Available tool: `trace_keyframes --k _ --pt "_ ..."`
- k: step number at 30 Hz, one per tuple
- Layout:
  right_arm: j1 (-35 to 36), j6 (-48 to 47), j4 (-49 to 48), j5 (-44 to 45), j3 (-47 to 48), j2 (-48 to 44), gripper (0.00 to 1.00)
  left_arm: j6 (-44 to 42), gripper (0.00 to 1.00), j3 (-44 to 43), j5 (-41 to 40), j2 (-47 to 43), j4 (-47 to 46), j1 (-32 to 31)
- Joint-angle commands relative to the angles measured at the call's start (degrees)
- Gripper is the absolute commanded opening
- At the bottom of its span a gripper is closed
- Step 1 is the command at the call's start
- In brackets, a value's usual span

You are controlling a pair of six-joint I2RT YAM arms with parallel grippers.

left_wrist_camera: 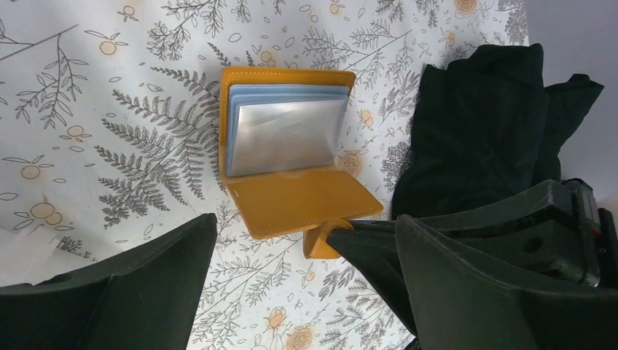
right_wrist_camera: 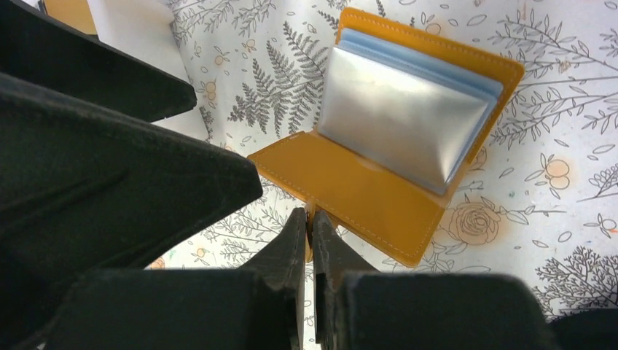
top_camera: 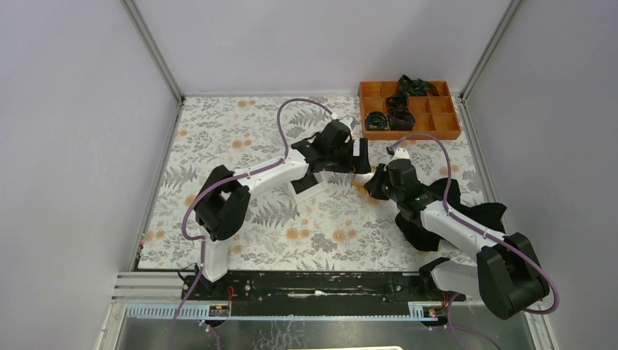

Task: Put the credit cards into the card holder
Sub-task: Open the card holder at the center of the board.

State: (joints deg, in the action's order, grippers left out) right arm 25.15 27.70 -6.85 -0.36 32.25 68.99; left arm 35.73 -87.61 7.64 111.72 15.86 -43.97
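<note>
Between the tips of your right gripper (right_wrist_camera: 310, 219) sits the clasp tab (left_wrist_camera: 321, 246) of the single card holder (right_wrist_camera: 379, 182), pinched tight, the holder lying open just ahead. Your left gripper (left_wrist_camera: 304, 222) hangs above it, spread wide and empty. You're at the hold-open step; no loose credit cards show, so next you likely must fetch one.
</note>
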Motion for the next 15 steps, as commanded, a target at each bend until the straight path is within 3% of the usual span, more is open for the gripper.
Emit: trace_keyframes --k 1,15 --pt "0.95 0.63 -2.46 2.4 -1.93 -2.63 0.0 1.32 1.0 -1.66 1.5 0.63 0.23 -1.11" --pt "1.05 1.04 -2.23 2.38 -3.22 -4.69 0.0 1.92 1.0 3.79 0.36 2.21 -1.0 -6.0"
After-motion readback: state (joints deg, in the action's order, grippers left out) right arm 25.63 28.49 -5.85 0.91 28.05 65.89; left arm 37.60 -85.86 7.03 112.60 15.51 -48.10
